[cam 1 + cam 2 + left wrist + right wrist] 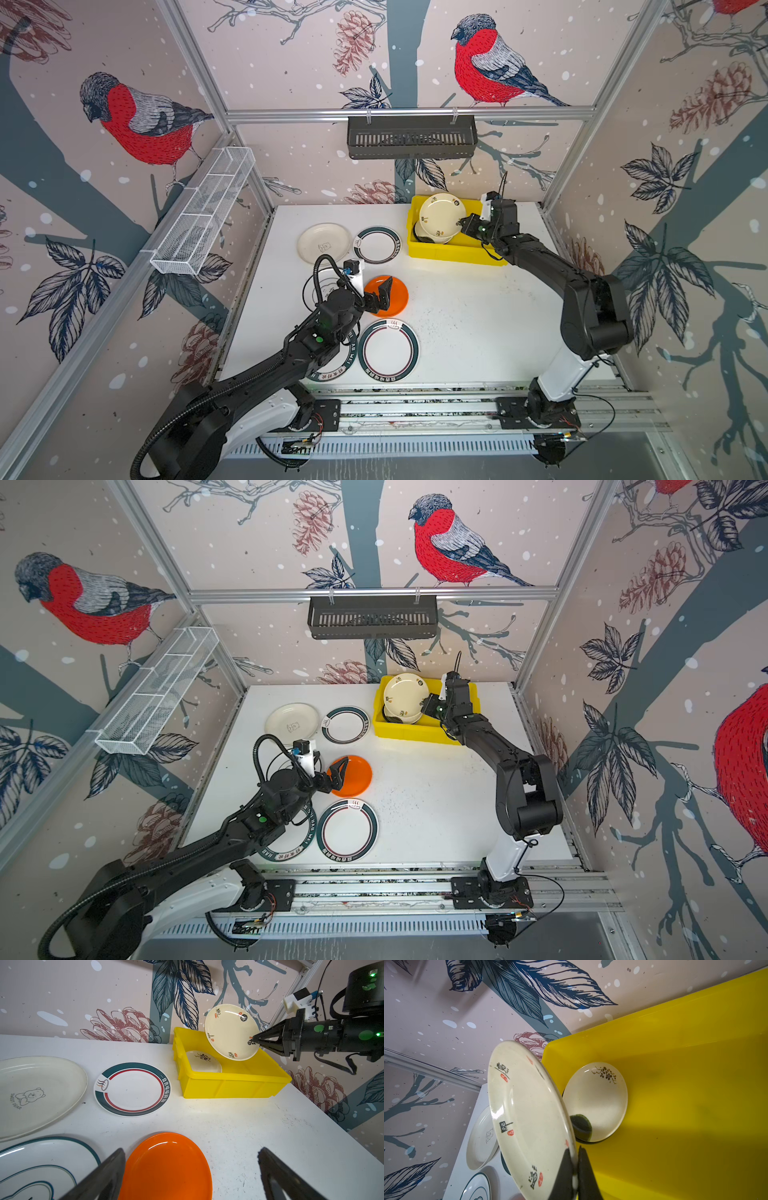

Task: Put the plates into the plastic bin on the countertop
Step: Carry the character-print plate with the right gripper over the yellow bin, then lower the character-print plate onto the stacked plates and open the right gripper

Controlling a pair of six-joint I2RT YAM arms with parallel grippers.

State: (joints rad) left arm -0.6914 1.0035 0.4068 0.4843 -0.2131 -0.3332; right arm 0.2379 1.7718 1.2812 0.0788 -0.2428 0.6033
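Clock face: laid on the counter (478,324) as both top views show it, 12 o'clock at the back wall.
Right fingers (462,223): pinched tight on the rim of the cream lettered plate (440,214), at that plate's 4 o'clock edge.
Cream lettered plate: steeply tilted and lifted over the 9 o'clock end of the yellow bin (453,252).
Yellow bin: on the counter at 1 o'clock, close to the back edge.
Inside the bin: a cream flowered plate (204,1061) lies flat at the 9 o'clock end, with a dark rim showing beneath it.
Left fingers (384,296): spread wide and gripping nothing, above the 9 o'clock side of the orange plate (397,297).
Orange plate: flat on the counter, just to 9 o'clock of centre.
Bear plate (324,243): flat at 10 o'clock.
Green-rimmed plate (377,245): flat at 11 o'clock, just beside the bear plate.
Front green-rimmed plate (388,351): flat at 7 o'clock.
Under the left arm: two more plates, partly hidden.
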